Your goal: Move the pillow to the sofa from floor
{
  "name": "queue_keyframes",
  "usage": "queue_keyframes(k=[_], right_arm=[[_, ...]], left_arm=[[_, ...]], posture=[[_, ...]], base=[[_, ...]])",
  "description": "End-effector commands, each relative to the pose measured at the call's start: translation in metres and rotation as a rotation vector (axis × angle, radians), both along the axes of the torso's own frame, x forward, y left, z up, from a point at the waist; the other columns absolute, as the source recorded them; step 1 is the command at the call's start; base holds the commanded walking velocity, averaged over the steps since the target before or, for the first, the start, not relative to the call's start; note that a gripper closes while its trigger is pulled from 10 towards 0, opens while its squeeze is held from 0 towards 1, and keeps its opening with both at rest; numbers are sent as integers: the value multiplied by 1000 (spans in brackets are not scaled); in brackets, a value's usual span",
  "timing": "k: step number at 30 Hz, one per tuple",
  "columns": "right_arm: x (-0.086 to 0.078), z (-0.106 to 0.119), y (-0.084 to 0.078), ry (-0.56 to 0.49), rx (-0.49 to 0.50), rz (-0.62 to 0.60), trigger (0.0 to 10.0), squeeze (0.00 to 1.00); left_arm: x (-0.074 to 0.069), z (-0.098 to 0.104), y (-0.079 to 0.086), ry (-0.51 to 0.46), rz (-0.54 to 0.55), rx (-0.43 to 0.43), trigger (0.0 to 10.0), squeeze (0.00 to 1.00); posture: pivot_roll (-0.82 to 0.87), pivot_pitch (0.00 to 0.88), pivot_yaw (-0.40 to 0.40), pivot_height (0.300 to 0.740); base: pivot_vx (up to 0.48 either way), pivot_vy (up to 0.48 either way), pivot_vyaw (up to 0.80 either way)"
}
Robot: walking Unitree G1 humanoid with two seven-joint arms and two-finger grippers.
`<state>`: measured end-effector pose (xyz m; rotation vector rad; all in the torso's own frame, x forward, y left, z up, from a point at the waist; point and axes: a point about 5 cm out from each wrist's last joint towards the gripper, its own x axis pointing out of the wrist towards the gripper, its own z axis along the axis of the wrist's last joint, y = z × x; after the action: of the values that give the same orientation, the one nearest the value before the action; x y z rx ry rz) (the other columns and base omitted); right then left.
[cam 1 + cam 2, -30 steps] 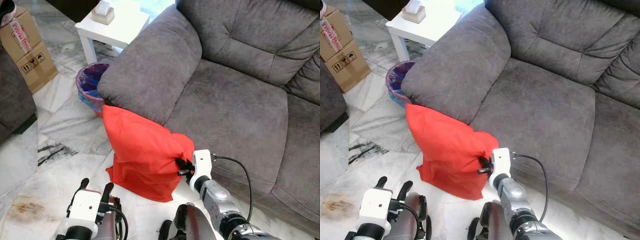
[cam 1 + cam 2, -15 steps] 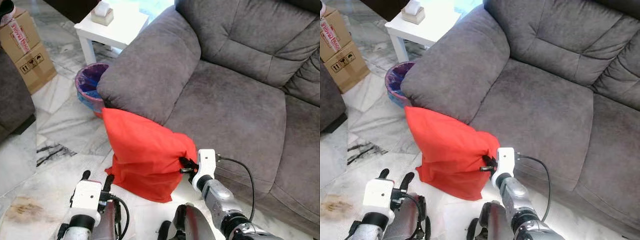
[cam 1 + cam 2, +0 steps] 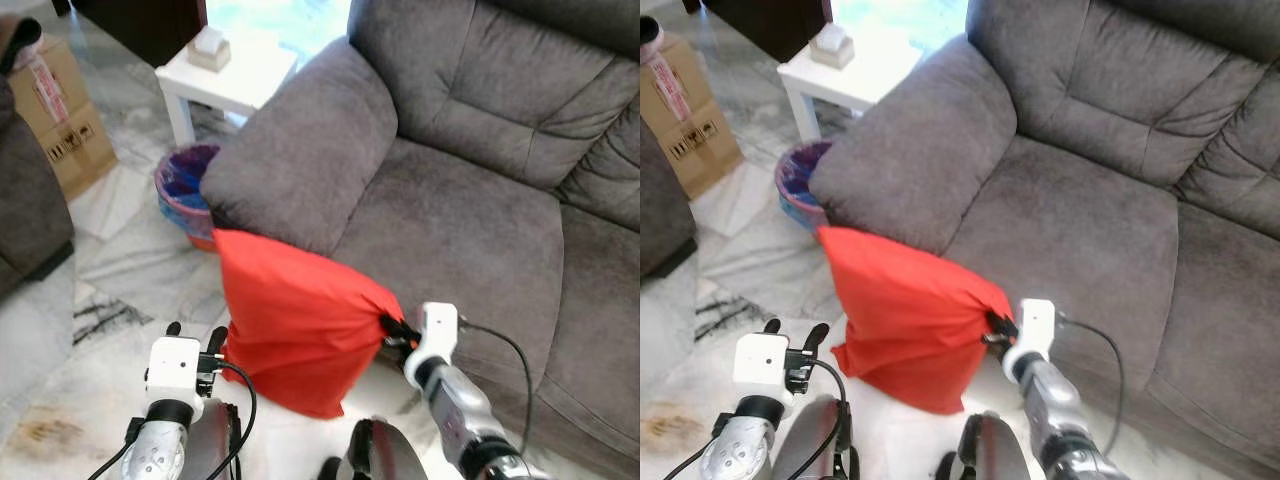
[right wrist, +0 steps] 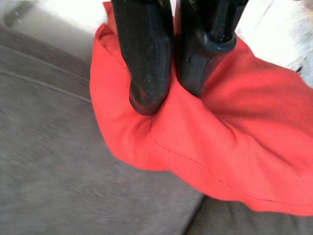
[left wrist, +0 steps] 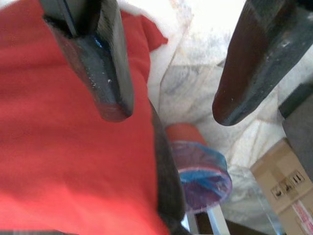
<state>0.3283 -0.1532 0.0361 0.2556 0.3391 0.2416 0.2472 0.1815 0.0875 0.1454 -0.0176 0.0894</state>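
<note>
The red pillow (image 3: 295, 330) is leaned against the sofa (image 3: 450, 210) arm, its bottom on the floor (image 3: 120, 270). 1 corner is pinched by the right gripper (image 3: 393, 329). The left gripper (image 3: 192, 338) is spread wide beside it. The pillow should be lifted slowly and high, so the seat edge is cleared.

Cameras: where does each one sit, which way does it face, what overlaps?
Head eyes: look forward and down at the sofa, red pillow, both arms.
Left wrist: along the open left gripper, beside the pillow, toward the bin.
Right wrist: along the right gripper, pinching the pillow's corner.
Shared: the pillow.
</note>
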Motion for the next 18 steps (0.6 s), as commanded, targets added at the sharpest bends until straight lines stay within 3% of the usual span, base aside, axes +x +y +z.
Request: queue_keyframes(k=[1, 3, 10, 14, 18], right_arm=[[-4, -1, -19, -24, -22, -68, 10000, 0], [-11, -4, -31, -53, -4, -105, 10000, 0], [-23, -8, -40, -98, 11, -124, 10000, 0], [-22, -5, -36, -123, 15, -95, 10000, 0], [-15, 7, -26, -189, 19, 41, 10000, 0]], left_arm=[[-1, -6, -1, 18, -16, -16, 10000, 0], [5, -7, -3, 24, -44, -18, 10000, 0], [19, -7, -8, 20, -102, -28, 10000, 0], [23, -6, -6, 16, -120, -20, 10000, 0], [24, -3, 1, 19, -138, -14, 10000, 0]], posture=[[160, 127, -116, 613], [122, 118, -94, 613], [66, 106, -36, 643], [68, 99, -19, 663], [80, 87, -9, 693]], base=[[0, 0, 0], [0, 0, 0], [0, 0, 0], [0, 0, 0], [0, 0, 0]])
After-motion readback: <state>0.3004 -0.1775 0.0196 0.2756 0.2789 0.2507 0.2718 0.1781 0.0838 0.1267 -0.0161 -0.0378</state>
